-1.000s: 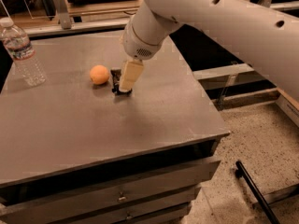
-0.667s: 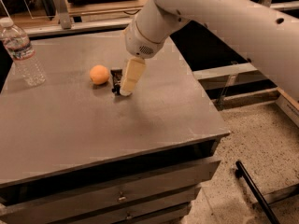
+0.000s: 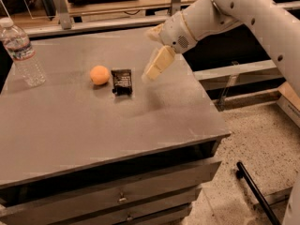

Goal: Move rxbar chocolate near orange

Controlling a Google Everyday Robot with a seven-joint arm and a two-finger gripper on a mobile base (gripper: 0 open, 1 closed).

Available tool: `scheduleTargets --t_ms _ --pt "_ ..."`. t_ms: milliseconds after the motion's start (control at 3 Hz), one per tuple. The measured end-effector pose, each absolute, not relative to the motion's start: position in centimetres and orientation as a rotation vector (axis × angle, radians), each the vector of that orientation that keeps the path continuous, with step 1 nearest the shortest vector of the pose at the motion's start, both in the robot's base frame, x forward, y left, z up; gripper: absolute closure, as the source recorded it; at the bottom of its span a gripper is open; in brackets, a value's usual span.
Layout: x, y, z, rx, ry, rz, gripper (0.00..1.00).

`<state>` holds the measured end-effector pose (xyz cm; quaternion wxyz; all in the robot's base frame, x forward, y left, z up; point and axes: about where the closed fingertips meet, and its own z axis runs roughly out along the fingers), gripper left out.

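Bar [image 3: 122, 81] flat on surface [image 3: 93, 125], just right of orange [image 3: 99, 74]. My end effector [image 3: 154, 69] hangs above surface, right of bar, clear of it, holding nothing, fully open. Placement looks done; only pulling arm away left, I judge.

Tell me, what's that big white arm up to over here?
A robot arm is working at a grey table. Its gripper hovers beside the rxbar chocolate, not touching it. The bar lies flat on the table close beside the orange, so moving it there looks done. A water bottle stands at the far left.
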<state>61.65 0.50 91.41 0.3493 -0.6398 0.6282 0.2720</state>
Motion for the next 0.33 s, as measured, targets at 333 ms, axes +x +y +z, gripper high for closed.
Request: scheduleTargets --t_ms 333 --pt "61.64 0.54 91.34 -1.66 1.629 0.703 0.0"
